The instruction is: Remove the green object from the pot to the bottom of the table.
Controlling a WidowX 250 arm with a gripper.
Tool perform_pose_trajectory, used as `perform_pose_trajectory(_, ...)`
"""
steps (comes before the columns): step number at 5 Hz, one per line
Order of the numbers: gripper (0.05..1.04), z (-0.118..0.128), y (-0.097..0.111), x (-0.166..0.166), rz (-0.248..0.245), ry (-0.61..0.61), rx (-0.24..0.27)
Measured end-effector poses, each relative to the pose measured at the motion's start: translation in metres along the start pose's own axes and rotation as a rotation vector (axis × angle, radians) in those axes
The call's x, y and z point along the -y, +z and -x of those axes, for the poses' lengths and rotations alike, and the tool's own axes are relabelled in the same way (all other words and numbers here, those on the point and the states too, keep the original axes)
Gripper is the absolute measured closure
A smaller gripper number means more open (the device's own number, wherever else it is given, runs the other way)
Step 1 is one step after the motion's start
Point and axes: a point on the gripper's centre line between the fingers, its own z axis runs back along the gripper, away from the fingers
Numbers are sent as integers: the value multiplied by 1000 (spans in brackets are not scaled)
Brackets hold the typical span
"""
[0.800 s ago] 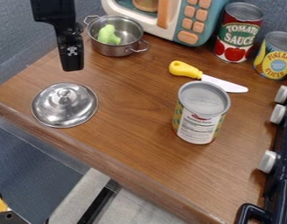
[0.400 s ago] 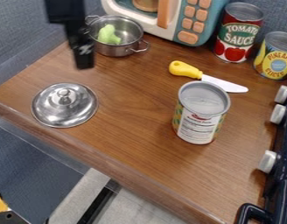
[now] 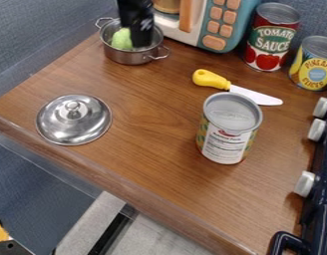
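The black gripper hangs at the upper left, over the right part of the metal pot, just right of the green object. The green object lies inside the pot, its right side partly covered from view by the gripper. Whether the two touch cannot be made out. The pot stands at the back of the wooden table, its two wire handles sticking out at either side.
A metal lid lies at the left. An upright can stands right of centre, a yellow-handled knife behind it. The toy microwave, tomato can and pineapple can line the back; stove knobs edge the right.
The gripper has moved right and somewhat up in the view, from the pot's left side and front to over its right part. The pot, green object and lid have stayed put.
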Motion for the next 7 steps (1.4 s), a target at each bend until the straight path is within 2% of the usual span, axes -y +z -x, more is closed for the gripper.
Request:
perform_pose_trajectory(1, 83, 13, -5, 18, 45, 54, 9)
perform_pose_trajectory(2, 83, 19, -14, 32, 41, 57, 49)
perform_pose_trajectory(3, 83, 9, -31, 47, 17, 87, 80)
perform_pose_trajectory(5, 83, 7, -56, 64, -5, 82, 123)
perform_pose_trajectory(6, 137, 4, -68, 66, -16, 80, 139)
perform_pose_trajectory(7, 426, 0, -75, 64, -12, 75, 154)
